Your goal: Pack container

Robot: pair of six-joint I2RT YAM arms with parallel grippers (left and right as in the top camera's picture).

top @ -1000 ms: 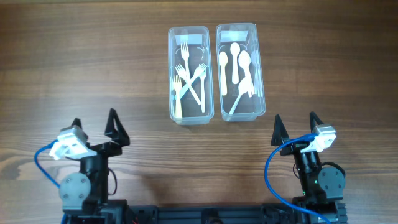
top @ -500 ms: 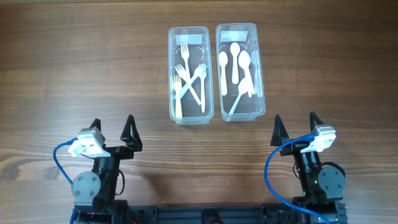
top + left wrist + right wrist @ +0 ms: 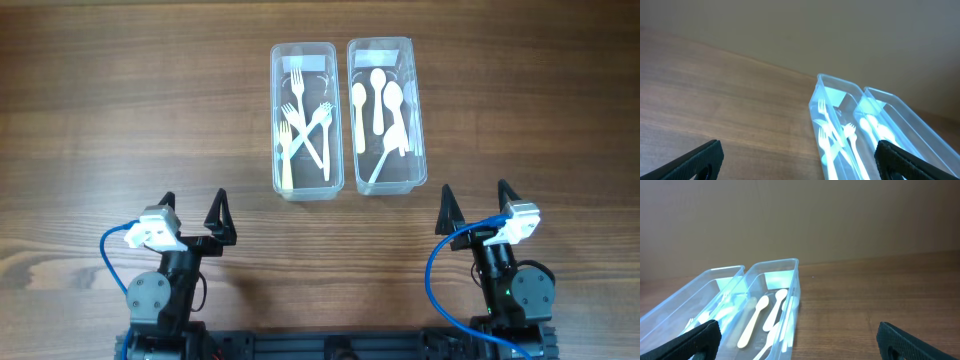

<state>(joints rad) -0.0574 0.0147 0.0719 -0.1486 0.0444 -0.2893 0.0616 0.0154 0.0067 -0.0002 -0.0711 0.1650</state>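
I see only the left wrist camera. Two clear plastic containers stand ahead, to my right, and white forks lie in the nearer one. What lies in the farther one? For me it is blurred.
Observer: Overhead shows white plastic spoons in that clear rectangular container, with no fork among them.
Operator: Where is the right gripper, and does it hold anything?
Observer: The right gripper is open and empty, near the front edge of the brown wooden table, apart from both containers.
Operator: How is my left gripper placed against the forks?
Observer: The left gripper is open, nearer the front edge and to the left of the white plastic forks.
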